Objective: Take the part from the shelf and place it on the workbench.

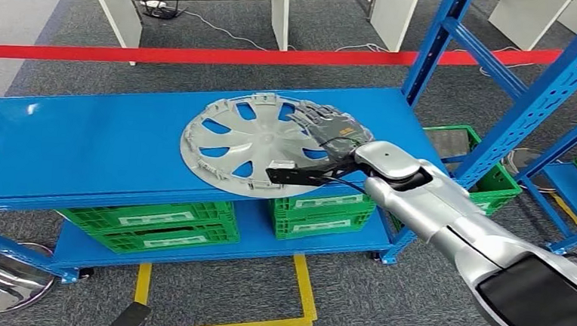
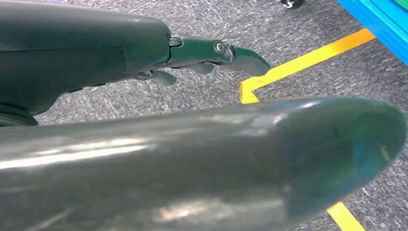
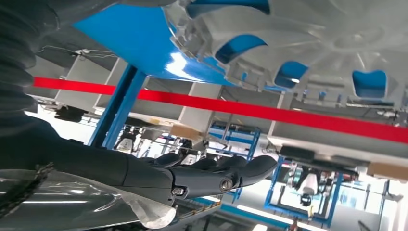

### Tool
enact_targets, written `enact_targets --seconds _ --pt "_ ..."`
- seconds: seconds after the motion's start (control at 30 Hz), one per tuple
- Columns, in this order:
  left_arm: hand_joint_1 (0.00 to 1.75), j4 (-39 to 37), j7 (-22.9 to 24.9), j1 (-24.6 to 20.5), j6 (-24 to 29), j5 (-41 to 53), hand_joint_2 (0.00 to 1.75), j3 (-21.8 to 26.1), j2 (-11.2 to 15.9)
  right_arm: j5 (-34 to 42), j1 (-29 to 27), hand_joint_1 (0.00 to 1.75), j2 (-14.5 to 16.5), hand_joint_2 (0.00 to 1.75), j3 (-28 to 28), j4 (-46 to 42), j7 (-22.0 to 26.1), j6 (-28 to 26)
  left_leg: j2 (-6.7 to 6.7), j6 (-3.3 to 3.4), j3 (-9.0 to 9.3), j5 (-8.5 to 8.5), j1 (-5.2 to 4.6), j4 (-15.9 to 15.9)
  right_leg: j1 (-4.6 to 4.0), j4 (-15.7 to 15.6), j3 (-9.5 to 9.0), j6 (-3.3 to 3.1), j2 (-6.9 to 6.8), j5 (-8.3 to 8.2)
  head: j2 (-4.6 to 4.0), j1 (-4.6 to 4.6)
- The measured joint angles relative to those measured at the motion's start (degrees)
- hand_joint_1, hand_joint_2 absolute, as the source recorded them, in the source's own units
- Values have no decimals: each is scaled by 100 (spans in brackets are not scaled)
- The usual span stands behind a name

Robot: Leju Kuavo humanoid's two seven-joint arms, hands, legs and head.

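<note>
Right hand point(image 1: 325, 126) hovers flat and empty over the wheel cover point(image 1: 249, 142) on the shelf point(image 1: 82, 143), positioned for pickup; left hand point(image 2: 211, 55) hangs empty, fingers apart.

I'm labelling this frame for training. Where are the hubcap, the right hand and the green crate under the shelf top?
hubcap point(image 1: 250, 142), head view, on its centre hub.
right hand point(image 1: 326, 124), head view, on the back of the hand over the hubcap's rim.
green crate point(image 1: 153, 223), head view, on its front wall.
</note>
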State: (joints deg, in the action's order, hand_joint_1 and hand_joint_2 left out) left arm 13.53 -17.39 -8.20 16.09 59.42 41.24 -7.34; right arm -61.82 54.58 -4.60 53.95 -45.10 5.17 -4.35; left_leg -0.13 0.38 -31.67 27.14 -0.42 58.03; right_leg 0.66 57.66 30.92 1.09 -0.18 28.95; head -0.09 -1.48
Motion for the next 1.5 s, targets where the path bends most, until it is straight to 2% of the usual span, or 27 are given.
enact_targets --seconds 0.23,0.47,0.77,1.2,1.5 --pt "0 0 -3 16 -7 -13 0 0 12 258 55 0 -3 175 84 241 109 272 0 0 -1 0 0 1 0 0 0 0 0 0 0 1" --pt "0 0 -3 18 -15 -4 0 0 21 732 41 0 -3 175 109 375 410 284 0 0 -1 0 0 1 0 0 1 0 0 0 0 0" --pt "0 0 -3 18 -16 -3 0 0 26 783 28 0 -3 175 107 435 451 284 0 0 -1 0 0 1 0 0 1 0 1 -1 0 -1" --pt "0 0 7 -2 -53 62 0 -60 37 1583 -179 0 63 175 65 257 1056 399 0 0 -3 0 0 1 0 0 1 0 3 -1 0 -1" --pt "0 0 8 -10 -68 75 0 -136 37 1640 -252 0 172 175 67 90 1080 437 0 0 -5 0 1 2 0 1 2 0 2 -1 0 0"
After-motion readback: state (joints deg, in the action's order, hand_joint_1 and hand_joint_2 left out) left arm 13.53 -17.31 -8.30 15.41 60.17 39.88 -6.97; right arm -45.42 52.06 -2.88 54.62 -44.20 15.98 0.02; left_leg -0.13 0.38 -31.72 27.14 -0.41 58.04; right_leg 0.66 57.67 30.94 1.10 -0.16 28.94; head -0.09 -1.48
